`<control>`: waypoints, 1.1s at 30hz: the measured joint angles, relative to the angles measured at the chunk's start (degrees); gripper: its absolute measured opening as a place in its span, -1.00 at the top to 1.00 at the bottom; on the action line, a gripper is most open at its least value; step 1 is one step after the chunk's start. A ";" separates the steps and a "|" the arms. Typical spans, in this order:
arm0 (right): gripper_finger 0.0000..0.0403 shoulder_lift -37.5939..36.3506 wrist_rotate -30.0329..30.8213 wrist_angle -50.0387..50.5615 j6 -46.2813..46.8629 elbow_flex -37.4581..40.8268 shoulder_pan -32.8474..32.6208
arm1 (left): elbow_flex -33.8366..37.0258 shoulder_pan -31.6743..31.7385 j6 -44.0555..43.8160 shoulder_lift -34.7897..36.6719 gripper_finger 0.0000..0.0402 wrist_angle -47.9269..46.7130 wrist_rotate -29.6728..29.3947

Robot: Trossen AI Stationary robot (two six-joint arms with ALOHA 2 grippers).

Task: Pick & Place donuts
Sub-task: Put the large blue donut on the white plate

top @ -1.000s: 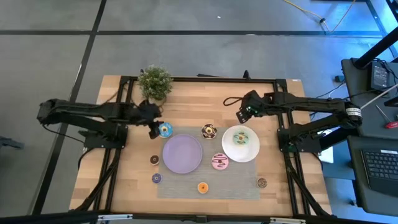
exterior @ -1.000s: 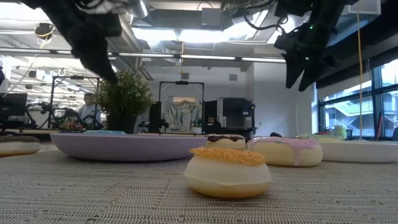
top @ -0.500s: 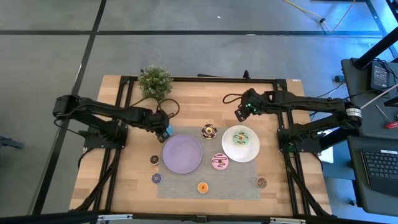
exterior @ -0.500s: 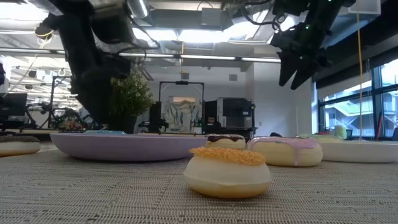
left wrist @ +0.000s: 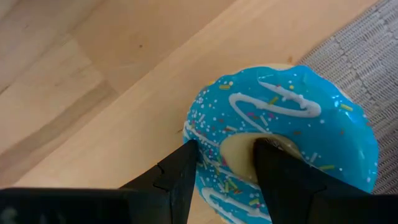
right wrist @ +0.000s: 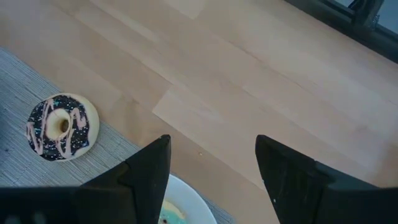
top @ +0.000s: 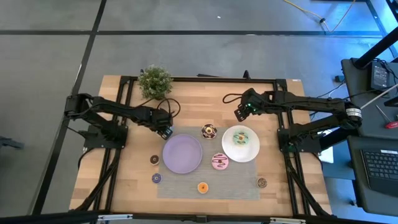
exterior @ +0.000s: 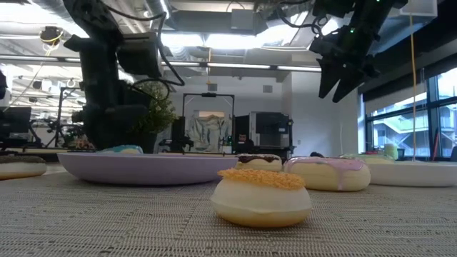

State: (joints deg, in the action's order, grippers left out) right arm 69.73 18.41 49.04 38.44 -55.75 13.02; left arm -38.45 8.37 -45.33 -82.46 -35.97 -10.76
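Observation:
The blue-iced donut (left wrist: 292, 124) lies flat on the wood by the far-left rim of the lilac plate (top: 182, 155). My left gripper (left wrist: 224, 168) is down over it, open. One finger (left wrist: 186, 171) stands at the ring's outer edge and the other (left wrist: 273, 174) at the hole. My right gripper (top: 239, 114) hovers open above bare wood, beyond the white plate (top: 250, 151) that carries the green donut (top: 240, 137). The chocolate (top: 209, 131), pink (top: 219, 162) and orange (top: 203, 187) donuts lie flat on the grey mat. My left gripper comes at the blue donut from above, its fingers standing on either side of one side of the ring (left wrist: 211, 140). I cannot tell whether they touch it. The donut lies flat on the table.
A potted plant (top: 155, 82) stands at the far edge behind my left arm. Mini donuts lie near the lilac plate: brown (top: 155, 160), purple (top: 157, 178), and another brown (top: 262, 183) on the mat's right. Bare wood lies between plant and right gripper.
My left gripper has come down from high above the table, almost straight, to the blue donut. The donut has stayed where it was.

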 joint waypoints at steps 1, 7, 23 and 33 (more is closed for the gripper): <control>-0.17 0.00 0.00 0.00 0.00 0.00 0.00 | 0.00 0.22 0.00 0.00 0.22 0.04 0.12; -0.17 0.00 0.01 0.00 -0.09 0.00 0.00 | 0.01 1.22 0.01 0.00 0.22 0.03 0.57; -0.17 0.00 -2.47 -2.74 -1.57 0.07 0.00 | 0.01 1.61 2.13 -0.02 0.73 0.06 0.43; -0.17 2.73 -6.04 -24.38 -10.71 0.07 -2.65 | -3.68 1.58 8.12 0.44 0.89 1.66 2.48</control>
State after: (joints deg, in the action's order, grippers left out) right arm 72.47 12.38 24.66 27.73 -55.68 10.36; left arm -42.13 9.96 -37.21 -82.02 -34.31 -8.29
